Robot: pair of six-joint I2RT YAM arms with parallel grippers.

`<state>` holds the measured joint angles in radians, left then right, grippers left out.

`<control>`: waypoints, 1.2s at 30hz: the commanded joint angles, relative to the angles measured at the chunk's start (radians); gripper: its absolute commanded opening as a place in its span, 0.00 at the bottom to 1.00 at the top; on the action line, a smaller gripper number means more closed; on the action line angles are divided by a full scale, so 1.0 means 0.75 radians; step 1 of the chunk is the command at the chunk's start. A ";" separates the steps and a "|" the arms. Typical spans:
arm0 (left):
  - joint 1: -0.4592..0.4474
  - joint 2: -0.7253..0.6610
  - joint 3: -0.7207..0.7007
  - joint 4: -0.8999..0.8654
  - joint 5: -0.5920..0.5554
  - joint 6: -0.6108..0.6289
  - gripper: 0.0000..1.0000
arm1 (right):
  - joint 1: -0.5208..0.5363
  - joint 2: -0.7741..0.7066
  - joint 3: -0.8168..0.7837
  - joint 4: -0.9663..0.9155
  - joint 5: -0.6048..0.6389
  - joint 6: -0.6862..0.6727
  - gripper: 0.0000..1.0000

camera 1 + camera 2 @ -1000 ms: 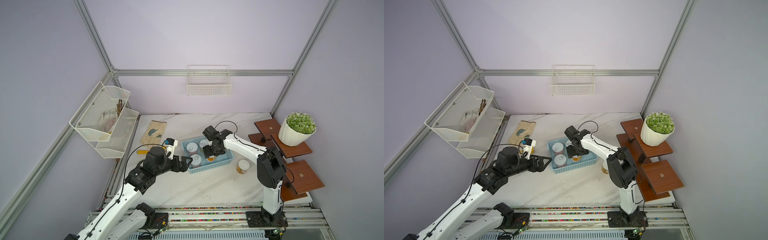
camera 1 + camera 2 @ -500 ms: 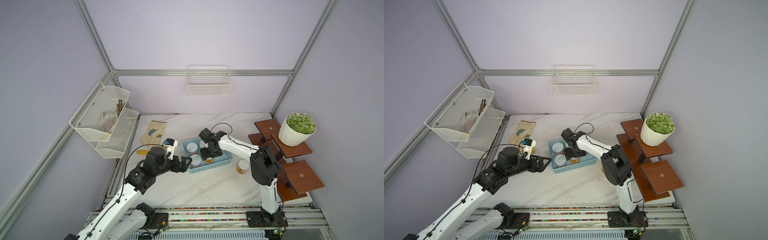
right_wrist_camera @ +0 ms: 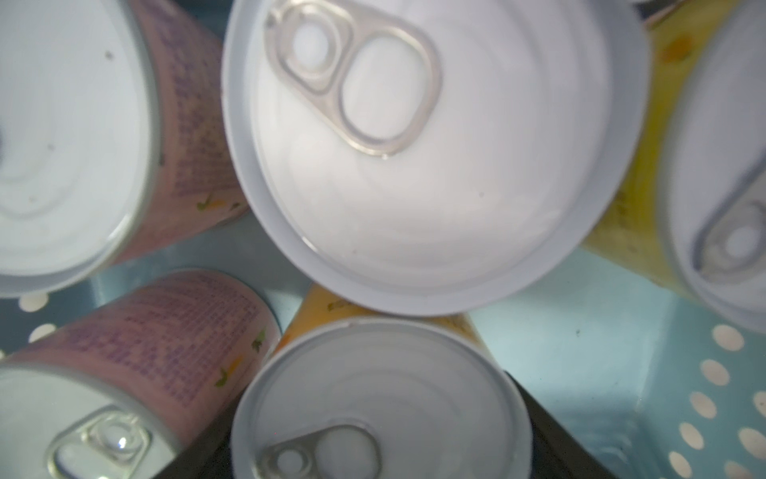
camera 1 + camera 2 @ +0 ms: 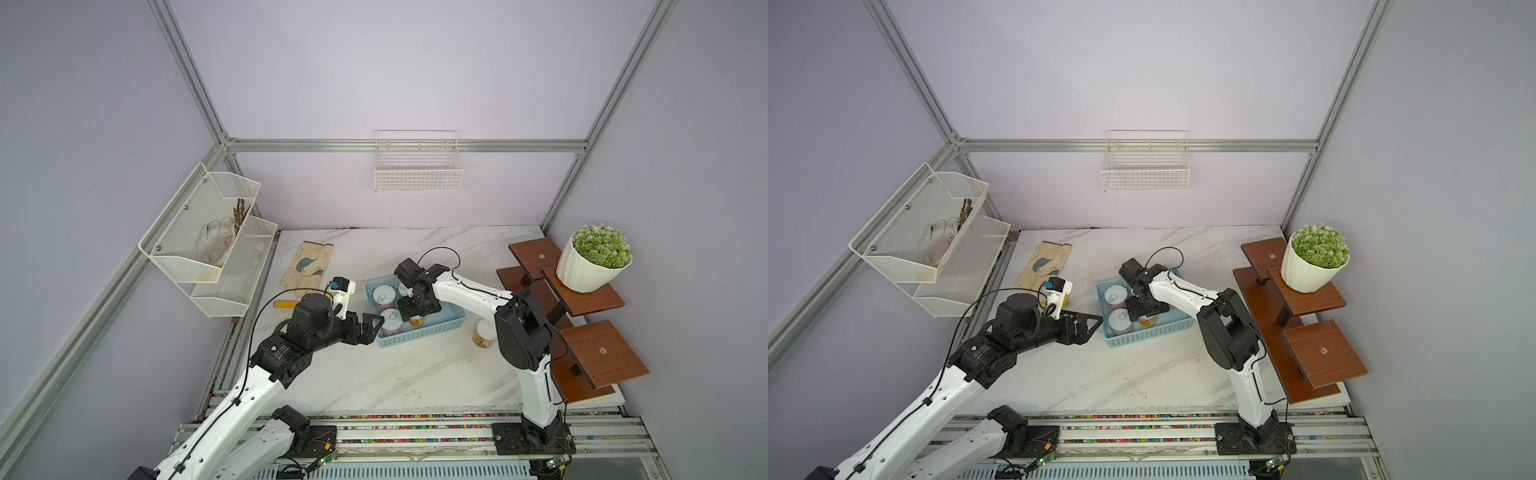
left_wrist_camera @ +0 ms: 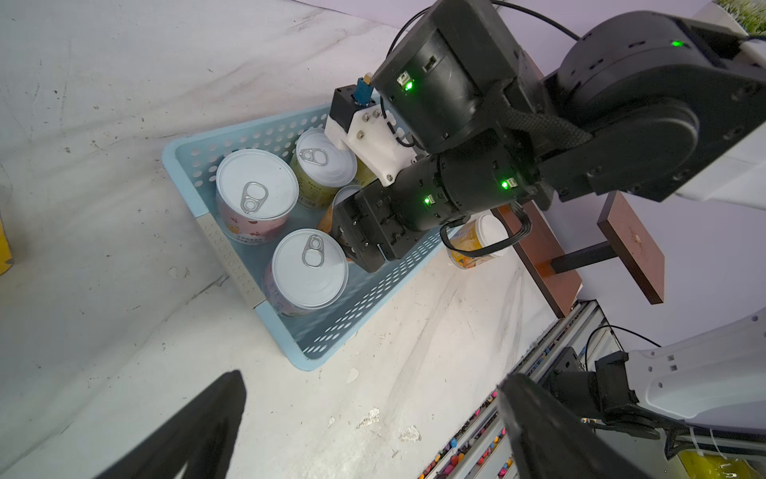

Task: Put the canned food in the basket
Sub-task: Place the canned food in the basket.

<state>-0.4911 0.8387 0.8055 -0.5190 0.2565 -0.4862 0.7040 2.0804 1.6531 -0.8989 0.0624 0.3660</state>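
Lying flat, askew on the bench: shallow light-blue basket [image 4: 419, 337] with perforated walls. Packed inside, silver pull-ring lids up: pink-labelled can [image 5: 257, 195], second pink can [image 5: 309, 269], yellow-green can [image 5: 323, 166], orange-labelled can [image 3: 381, 398], fifth can [image 3: 414, 166] with label hidden. Standing outside, near the right end: sixth can [image 4: 484, 334].

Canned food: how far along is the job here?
Done: four cans stand in the basket. In hand: the right gripper holds an orange-labelled can inside it. Remaining: one can on the table outside the basket; the left gripper is open, empty.
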 commanded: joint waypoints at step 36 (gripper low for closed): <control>-0.126 0.215 0.079 0.142 -0.038 0.073 1.00 | 0.011 -0.567 -0.292 0.068 0.003 0.038 0.93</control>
<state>-0.5522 0.9855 0.8139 -0.4686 0.2489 -0.4736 0.7052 1.7077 1.5024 -0.8738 0.0666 0.3828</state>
